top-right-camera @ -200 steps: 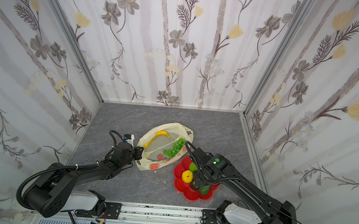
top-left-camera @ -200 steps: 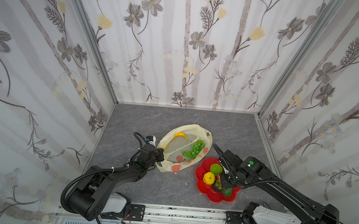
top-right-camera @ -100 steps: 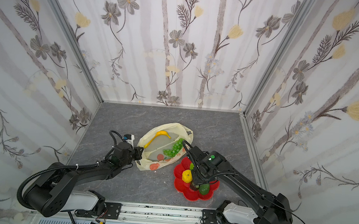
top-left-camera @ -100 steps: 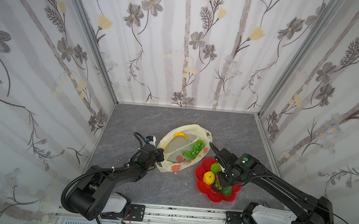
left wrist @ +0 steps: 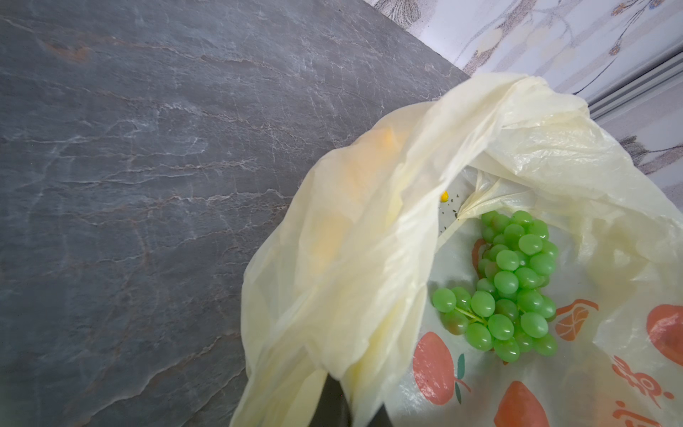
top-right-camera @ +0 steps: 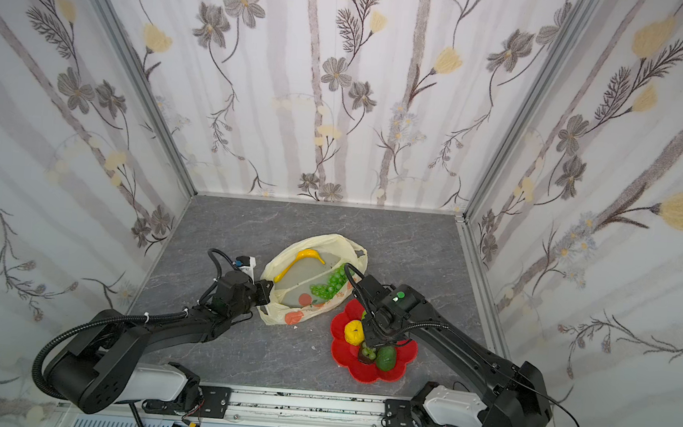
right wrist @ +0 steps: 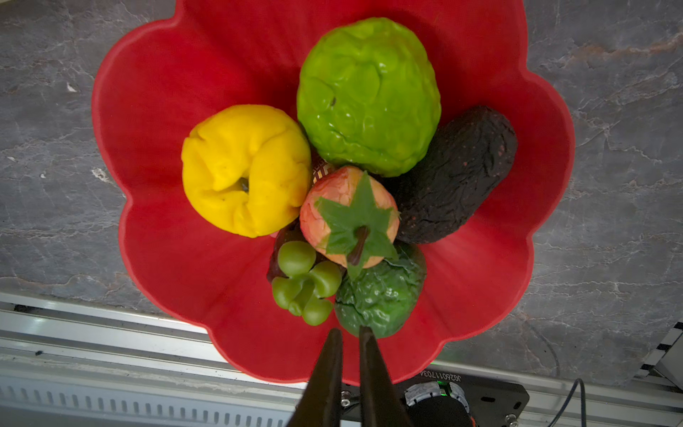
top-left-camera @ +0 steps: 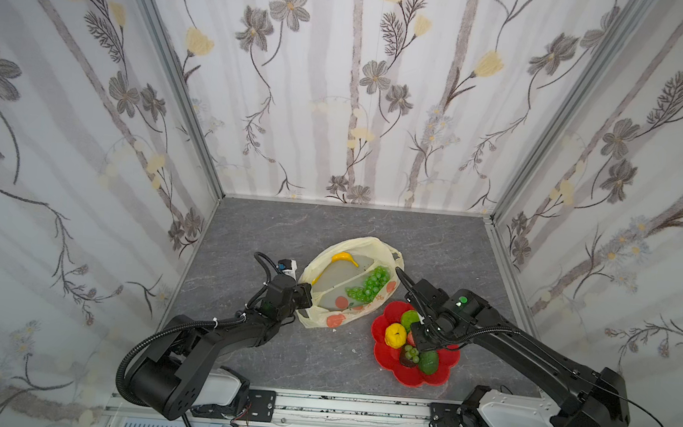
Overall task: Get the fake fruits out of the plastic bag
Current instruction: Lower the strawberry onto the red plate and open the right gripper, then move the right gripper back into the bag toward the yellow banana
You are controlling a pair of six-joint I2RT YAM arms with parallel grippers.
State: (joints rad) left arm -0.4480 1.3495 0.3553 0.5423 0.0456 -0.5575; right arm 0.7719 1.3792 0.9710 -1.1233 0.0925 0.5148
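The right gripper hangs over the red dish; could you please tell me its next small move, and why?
Probably swing the right gripper, empty with jaws slightly apart, from the red dish toward the plastic bag: the left gripper holds its mouth open, and the grape bunch and banana lie inside.

A thin, crinkly, translucent pale-yellow plastic bag (left wrist: pixel 369 258) lay on a matt grey stone-look tabletop (left wrist: pixel 129 148), holding glossy smooth grapes (left wrist: pixel 513 281); the smooth red plastic dish (right wrist: pixel 148 111) held a shiny bumpy lime-green fruit (right wrist: pixel 369 96) and a rough, dull blackish fruit (right wrist: pixel 458 177).
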